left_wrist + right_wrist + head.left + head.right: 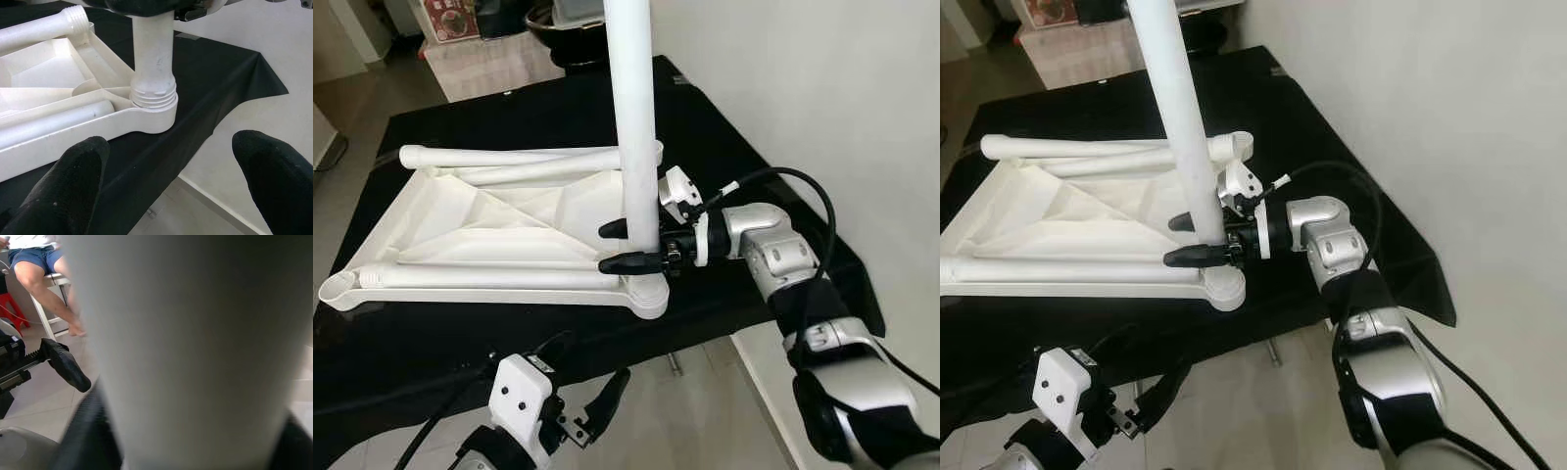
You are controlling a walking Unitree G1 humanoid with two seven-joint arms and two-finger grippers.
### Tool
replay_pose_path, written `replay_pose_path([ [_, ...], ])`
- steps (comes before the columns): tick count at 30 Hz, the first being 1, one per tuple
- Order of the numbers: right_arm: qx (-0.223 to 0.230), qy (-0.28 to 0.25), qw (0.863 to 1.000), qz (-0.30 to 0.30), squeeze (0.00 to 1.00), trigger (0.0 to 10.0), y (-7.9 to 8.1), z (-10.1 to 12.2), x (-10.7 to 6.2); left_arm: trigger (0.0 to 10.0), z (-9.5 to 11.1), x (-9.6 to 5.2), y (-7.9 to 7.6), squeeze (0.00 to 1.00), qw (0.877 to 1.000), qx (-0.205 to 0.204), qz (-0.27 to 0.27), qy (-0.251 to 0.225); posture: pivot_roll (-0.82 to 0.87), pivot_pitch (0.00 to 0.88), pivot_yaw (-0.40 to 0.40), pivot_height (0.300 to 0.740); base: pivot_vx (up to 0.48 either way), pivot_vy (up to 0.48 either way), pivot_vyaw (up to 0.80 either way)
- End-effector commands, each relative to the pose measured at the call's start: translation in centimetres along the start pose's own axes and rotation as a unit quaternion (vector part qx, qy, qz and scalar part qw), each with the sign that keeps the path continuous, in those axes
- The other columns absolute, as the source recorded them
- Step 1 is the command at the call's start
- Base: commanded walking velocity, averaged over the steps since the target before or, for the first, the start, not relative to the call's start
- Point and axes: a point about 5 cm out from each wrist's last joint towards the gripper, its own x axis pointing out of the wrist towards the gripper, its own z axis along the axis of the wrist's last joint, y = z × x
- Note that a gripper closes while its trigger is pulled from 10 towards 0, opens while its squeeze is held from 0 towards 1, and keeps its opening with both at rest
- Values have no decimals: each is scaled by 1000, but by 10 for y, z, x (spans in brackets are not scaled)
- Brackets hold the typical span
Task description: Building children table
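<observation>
Your right pincer (pixel 628 245) clamps the upright white table leg (pixel 633 117) just above its threaded corner socket, steadying it on the upturned tabletop (pixel 489 220) at the bench's (pixel 724 137) near right edge, while your left pincer (pixel 592 401) hangs wide open nearby.

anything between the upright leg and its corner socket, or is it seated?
Nothing visible in the way. The right gripper clamps the upright leg, whose threaded end already sits in the tabletop's corner socket. The left gripper hangs open near the table edge.
</observation>
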Motion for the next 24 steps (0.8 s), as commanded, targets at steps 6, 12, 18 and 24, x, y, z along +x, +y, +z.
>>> replay_pose_path([
  [6, -17, 12, 999, -37, 0, 0, -4, -11, 2, 10000, -4, 0, 0, 0, 1000, -5, 0, 13, 66, 158, 71, 740, 0, 0, 0],
  [12, 48, 29, 967, -248, 0, 0, 8, -47, -11, 10000, -8, 5, 4, 0, 1000, -4, 0, 13, 25, 143, 59, 740, 0, 0, 0],
  [18, 69, 41, 836, -543, 0, 0, 62, -64, -2, 10000, -9, 8, 13, 0, 1000, 3, 5, 13, -20, 140, 88, 740, 0, 0, 0],
  [24, 51, 35, 845, -531, 0, 0, 54, -68, 18, 10000, -14, 15, 18, 0, 1000, 11, 3, 17, -14, 88, 83, 740, 0, 0, 0],
])
